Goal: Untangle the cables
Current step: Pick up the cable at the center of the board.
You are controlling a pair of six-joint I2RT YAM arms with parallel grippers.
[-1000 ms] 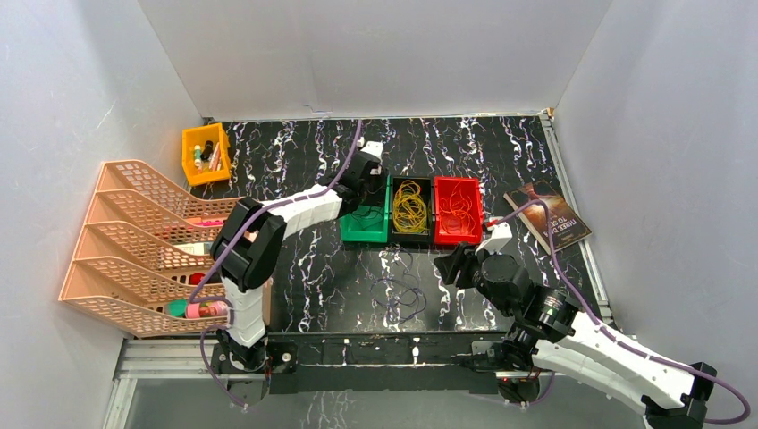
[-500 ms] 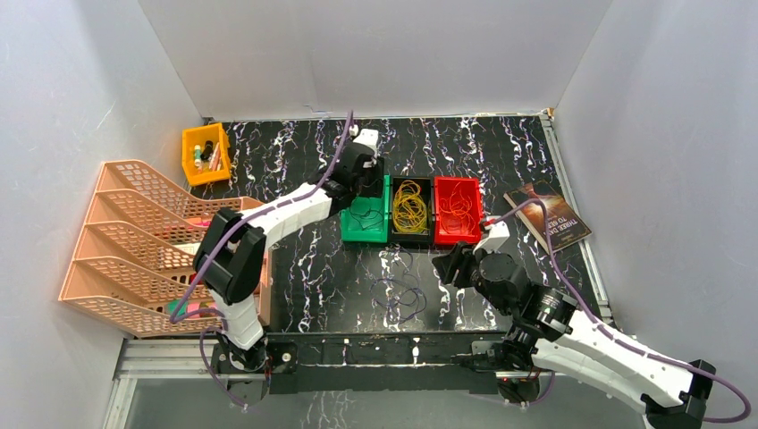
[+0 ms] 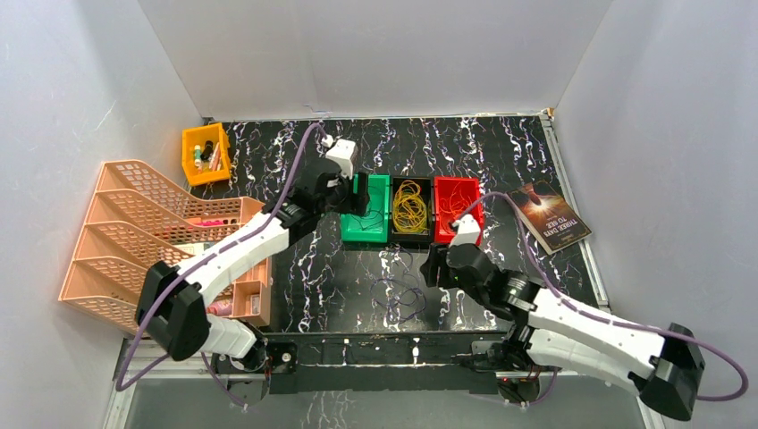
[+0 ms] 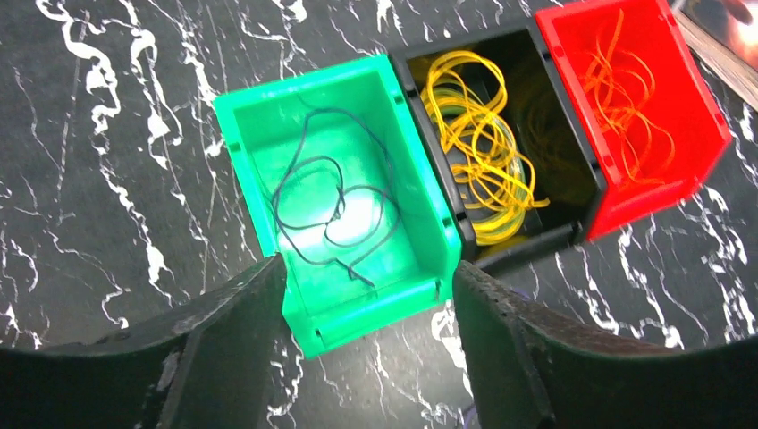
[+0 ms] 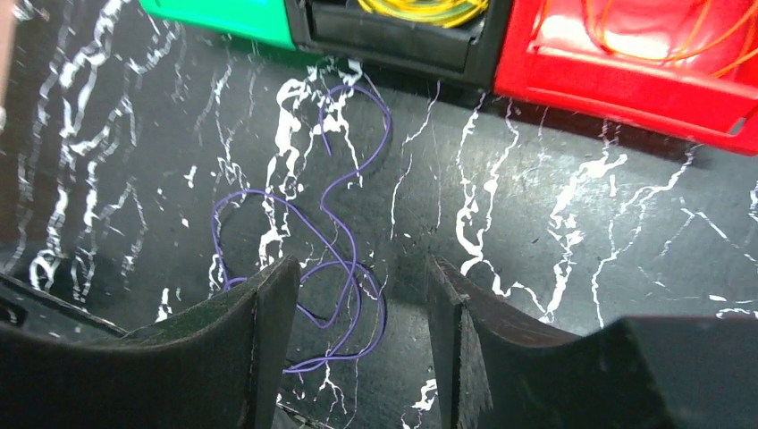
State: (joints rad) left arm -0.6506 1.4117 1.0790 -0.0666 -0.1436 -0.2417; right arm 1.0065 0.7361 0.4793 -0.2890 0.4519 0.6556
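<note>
Three bins stand in a row. The green bin (image 3: pixel 362 235) holds a dark thin cable (image 4: pixel 335 201). The black bin (image 5: pixel 393 40) holds yellow cables (image 3: pixel 410 206), also in the left wrist view (image 4: pixel 478 152). The red bin (image 5: pixel 626 85) holds orange-red cables (image 3: pixel 458 207). A loose thin purple cable (image 3: pixel 404 295) lies in loops on the table in front of the bins. My left gripper (image 4: pixel 366 268) is open and empty above the green bin's near-left side (image 3: pixel 344 192). My right gripper (image 5: pixel 359 266) is open and empty above the table, to the right of the purple cable's loops (image 5: pixel 335 250).
A peach file rack (image 3: pixel 134 241) stands at the left. A small orange bin (image 3: pixel 206 154) with small items sits at the back left. A book (image 3: pixel 547 216) lies right of the red bin. A metal rail (image 3: pixel 375 349) runs along the near edge.
My left arm has moved up and a little left, its gripper rising from the green bin. My right gripper has moved a little left and forward, toward the purple cable.
</note>
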